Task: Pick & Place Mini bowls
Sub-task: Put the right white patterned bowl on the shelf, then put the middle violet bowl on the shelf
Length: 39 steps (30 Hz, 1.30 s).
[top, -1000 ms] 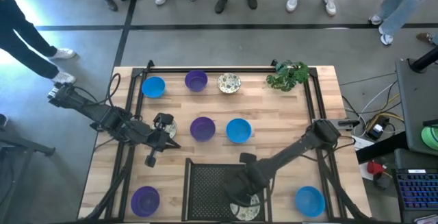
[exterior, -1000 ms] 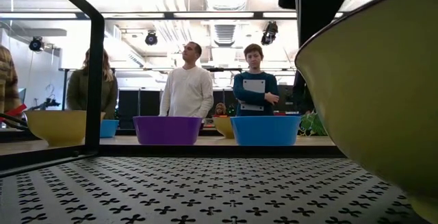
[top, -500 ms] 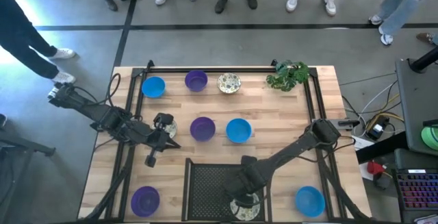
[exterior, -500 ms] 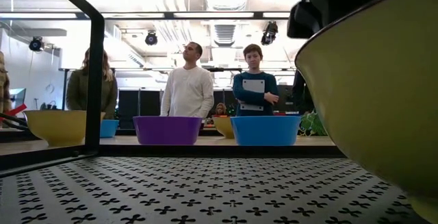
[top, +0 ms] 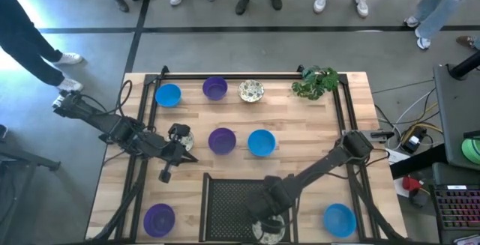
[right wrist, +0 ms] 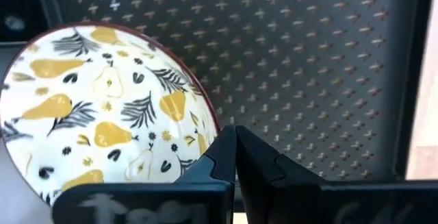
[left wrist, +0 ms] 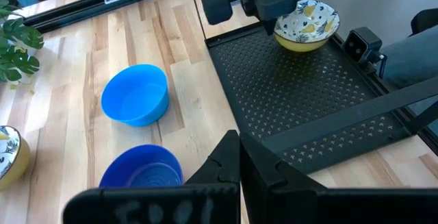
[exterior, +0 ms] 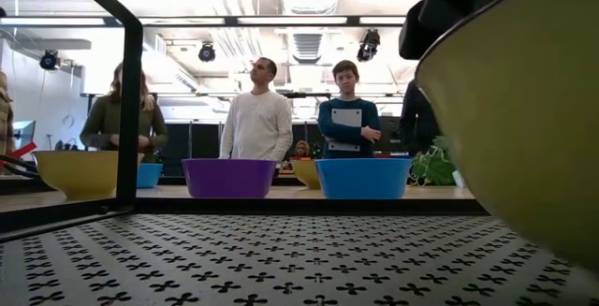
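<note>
From above, the right claw [top: 268,226] sits over the near edge of the black mesh tray [top: 232,200], clamped on the rim of a cream pear-patterned bowl [top: 271,231] held at the tray's near right corner. The left claw [top: 182,152] waits over the left half of the wooden table [top: 300,125], fingers pressed together on nothing, just beside another cream bowl [top: 182,138]. A purple bowl [top: 222,140] and a blue bowl [top: 261,142] stand side by side mid-table; a blue bowl [top: 168,94], a purple bowl [top: 215,88] and a patterned bowl [top: 251,91] line the far edge near the leafy plant [top: 315,82]. A purple bowl [top: 159,218] and a blue bowl [top: 339,219] flank the tray.

At table height, the held bowl's yellow underside [exterior: 524,128] fills the right, raised clear of the tray's mesh [exterior: 281,259]; onlookers [exterior: 255,119] stand beyond.

The left wrist camera shows the patterned bowl [left wrist: 306,25] at the tray's corner under the right arm.

The right wrist camera shows the claw's fingers [right wrist: 229,159] gripping that bowl's rim [right wrist: 198,114] above the mesh.
</note>
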### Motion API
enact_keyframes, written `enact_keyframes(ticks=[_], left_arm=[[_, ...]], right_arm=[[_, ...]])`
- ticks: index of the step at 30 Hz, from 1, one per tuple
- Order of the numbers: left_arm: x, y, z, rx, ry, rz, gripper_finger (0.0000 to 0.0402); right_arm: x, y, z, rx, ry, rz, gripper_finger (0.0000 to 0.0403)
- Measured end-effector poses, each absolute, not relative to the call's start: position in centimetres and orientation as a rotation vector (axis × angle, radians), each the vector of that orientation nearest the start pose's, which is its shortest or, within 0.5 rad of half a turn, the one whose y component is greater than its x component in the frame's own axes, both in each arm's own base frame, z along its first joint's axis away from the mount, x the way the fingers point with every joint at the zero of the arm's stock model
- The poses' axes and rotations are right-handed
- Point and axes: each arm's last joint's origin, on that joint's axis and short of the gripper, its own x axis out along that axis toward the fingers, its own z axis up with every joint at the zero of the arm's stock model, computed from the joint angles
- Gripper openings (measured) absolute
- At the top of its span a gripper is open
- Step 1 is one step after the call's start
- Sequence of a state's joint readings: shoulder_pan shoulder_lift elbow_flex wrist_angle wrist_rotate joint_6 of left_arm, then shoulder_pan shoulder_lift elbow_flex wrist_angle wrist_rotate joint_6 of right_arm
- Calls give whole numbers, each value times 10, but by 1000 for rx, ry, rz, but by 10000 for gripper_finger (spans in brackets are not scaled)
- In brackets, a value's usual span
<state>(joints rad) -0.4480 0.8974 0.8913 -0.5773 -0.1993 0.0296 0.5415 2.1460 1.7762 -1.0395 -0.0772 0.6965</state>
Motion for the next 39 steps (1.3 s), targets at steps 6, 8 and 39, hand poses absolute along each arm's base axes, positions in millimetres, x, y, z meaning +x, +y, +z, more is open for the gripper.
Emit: enact_keyframes(ticks=[6, 8, 39], left_arm=[[166, -73, 315, 215, 551, -249, 0], [166, -73, 315, 216, 551, -246, 0], [170, -61, 335, 209, 507, -152, 0]], right_arm=[[366, 225, 197, 226, 1471, 1, 8], [366, 223, 199, 206, 1450, -19, 8], [341, 111, 313, 180, 1165, -401, 8]])
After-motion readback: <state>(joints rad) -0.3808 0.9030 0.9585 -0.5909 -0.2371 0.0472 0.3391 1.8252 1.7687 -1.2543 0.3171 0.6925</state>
